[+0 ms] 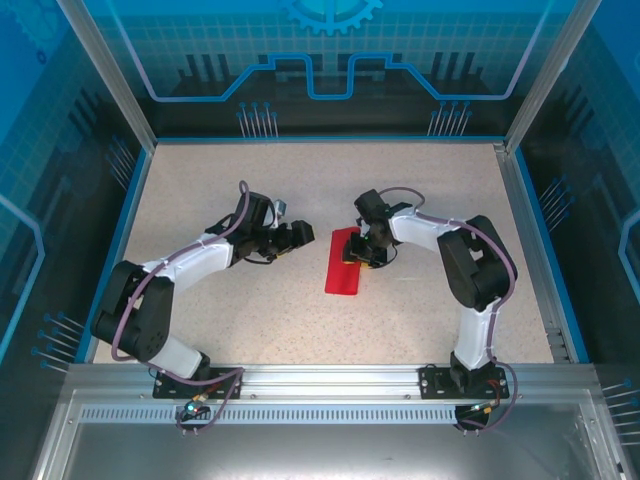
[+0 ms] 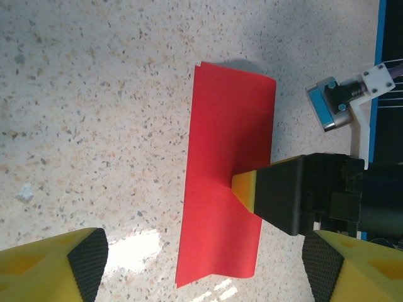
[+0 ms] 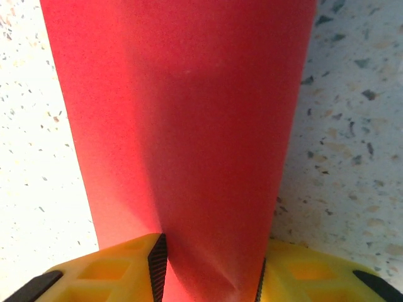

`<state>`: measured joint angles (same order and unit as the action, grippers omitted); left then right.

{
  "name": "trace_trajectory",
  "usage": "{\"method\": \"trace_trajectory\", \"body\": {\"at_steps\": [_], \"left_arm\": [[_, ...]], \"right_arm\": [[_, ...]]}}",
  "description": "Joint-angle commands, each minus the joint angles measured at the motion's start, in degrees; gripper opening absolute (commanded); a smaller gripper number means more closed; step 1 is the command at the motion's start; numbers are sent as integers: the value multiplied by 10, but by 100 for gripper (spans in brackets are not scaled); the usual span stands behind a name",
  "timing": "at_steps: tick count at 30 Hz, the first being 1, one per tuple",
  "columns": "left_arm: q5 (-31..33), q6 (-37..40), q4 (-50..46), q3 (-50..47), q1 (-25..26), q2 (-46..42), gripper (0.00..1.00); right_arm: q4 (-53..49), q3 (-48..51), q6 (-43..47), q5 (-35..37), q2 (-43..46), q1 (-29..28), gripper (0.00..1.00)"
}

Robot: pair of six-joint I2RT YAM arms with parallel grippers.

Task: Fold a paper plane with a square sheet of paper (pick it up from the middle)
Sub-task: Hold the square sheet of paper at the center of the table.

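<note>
Top external view is showing us the red sheet of paper (image 1: 341,268) lying near the middle of the table (image 1: 200,190), folded into a long narrow strip, with an arm reaching in from each side. We are seeing the right gripper (image 1: 354,256) sitting on the strip's right long edge, toward its far half, while the left gripper (image 1: 300,236) is hanging just left of the paper, apart from it. Through the left wrist camera we are looking past that gripper's yellow fingers (image 2: 56,267), which are standing spread wide and holding nothing, onto the strip lying flat, two layers showing at its far short end. Through the right wrist camera we are finding the paper running between the right gripper's pads (image 3: 157,264), which are narrowed and touching it on both sides, pinching a small wrinkle into it
</note>
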<state>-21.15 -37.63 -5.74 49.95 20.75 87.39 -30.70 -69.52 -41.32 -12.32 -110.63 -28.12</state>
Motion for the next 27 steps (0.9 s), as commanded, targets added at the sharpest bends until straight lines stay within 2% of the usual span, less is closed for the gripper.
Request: {"method": "trace_trajectory", "body": {"at_steps": [1,4,12,27], "left_arm": [[18,-13,32,-21,5,-1,83],[20,-21,55,-32,5,-2,78],[12,-15,109,-58,9,-10,77],[1,-31,160,-60,24,32,73]], "right_arm": [[-45,14,-2,0,-48,5,40],[-62,4,20,2,-58,5,41],[-87,-4,52,9,-70,5,41],[-89,3,46,14,-87,3,42]]}}
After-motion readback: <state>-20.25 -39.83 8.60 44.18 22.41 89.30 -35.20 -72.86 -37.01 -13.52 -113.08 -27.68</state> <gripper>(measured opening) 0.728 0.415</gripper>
